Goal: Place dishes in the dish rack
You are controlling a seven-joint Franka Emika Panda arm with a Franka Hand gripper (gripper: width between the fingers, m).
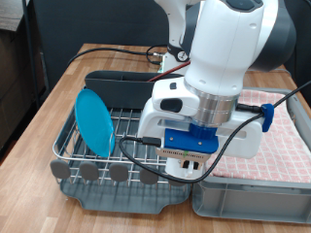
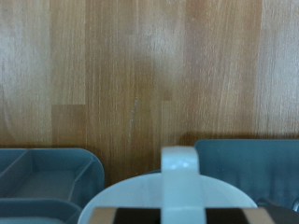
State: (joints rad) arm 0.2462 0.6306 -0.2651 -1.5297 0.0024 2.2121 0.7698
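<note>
The dish rack (image 1: pixel 73 148) stands at the exterior view's lower left, with round tabs along its near edge. The light-blue plate (image 1: pixel 95 120) stands on edge in its wire grid. My gripper (image 1: pixel 188 167) hangs over the rack's right part, its fingers mostly hidden by the hand. In the wrist view the white mug (image 2: pixel 173 191) fills the bottom edge, handle (image 2: pixel 178 166) uppermost, with dark finger parts lying across it. It appears gripped. The wooden spoon is out of view.
A grey bin (image 1: pixel 248 189) with pink checked cloth (image 1: pixel 287 136) stands right of the rack. The rack's dark cutlery box (image 1: pixel 115 80) is at its far end; the bin's ribbed rim shows in the wrist view (image 2: pixel 42 177). Cables (image 1: pixel 131 53) cross the wooden table (image 1: pixel 58 87).
</note>
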